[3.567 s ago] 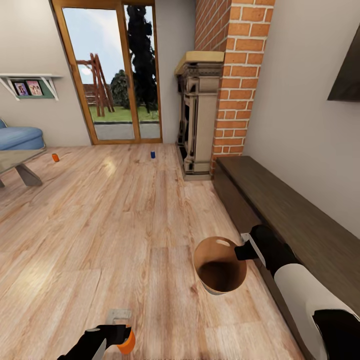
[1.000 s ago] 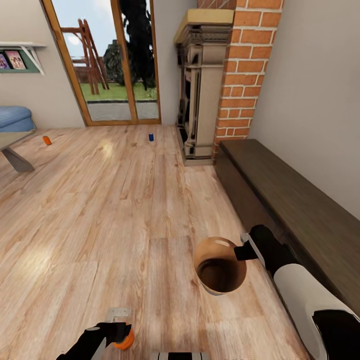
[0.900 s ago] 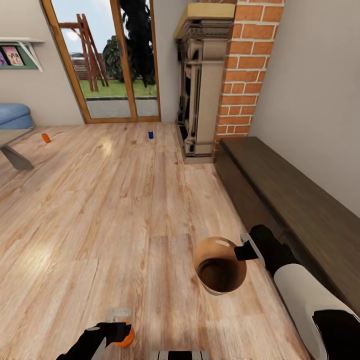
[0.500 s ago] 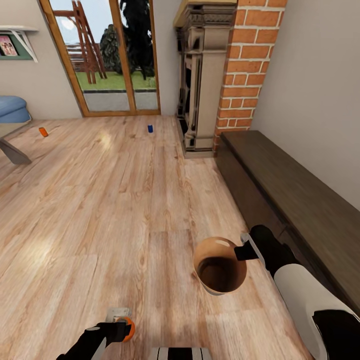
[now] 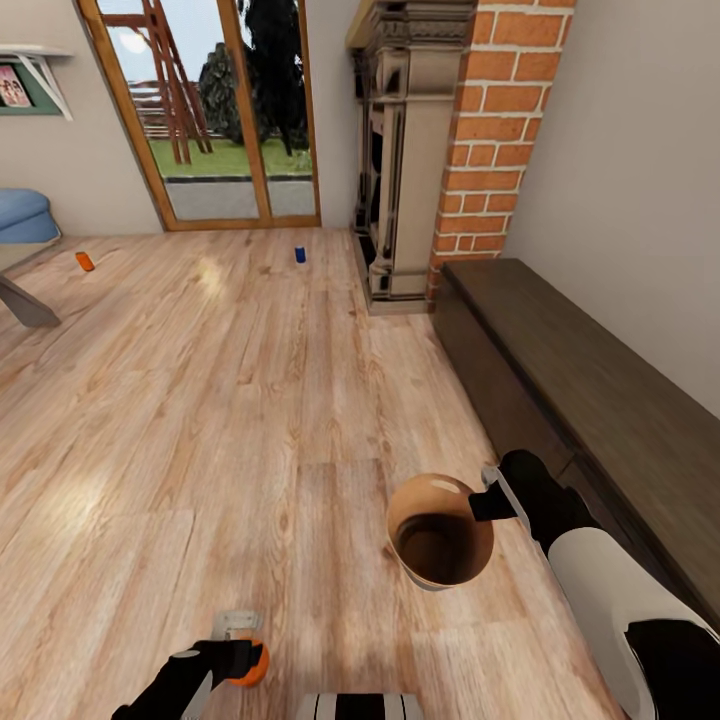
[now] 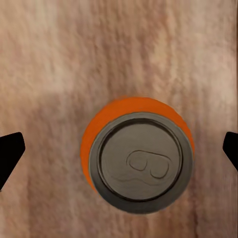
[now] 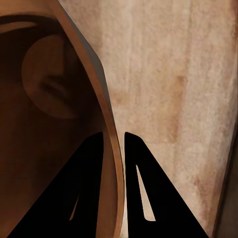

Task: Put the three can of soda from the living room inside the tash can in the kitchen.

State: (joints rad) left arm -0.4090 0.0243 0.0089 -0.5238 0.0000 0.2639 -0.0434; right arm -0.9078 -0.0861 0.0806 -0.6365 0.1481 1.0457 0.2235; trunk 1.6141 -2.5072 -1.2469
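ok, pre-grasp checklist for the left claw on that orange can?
1. Left claw open: ok, fingertips stand wide apart at either side.
2. Orange can centred between the fingertips: ok, roughly.
3. Can upright on the wood floor: ok, silvery top faces the wrist camera.
4. Claw low enough to close on the can: cannot tell.
5. Right claw shut on the trash can rim: ok, one finger either side of the wall.
6. Trash can empty: ok, brown bottom bare.
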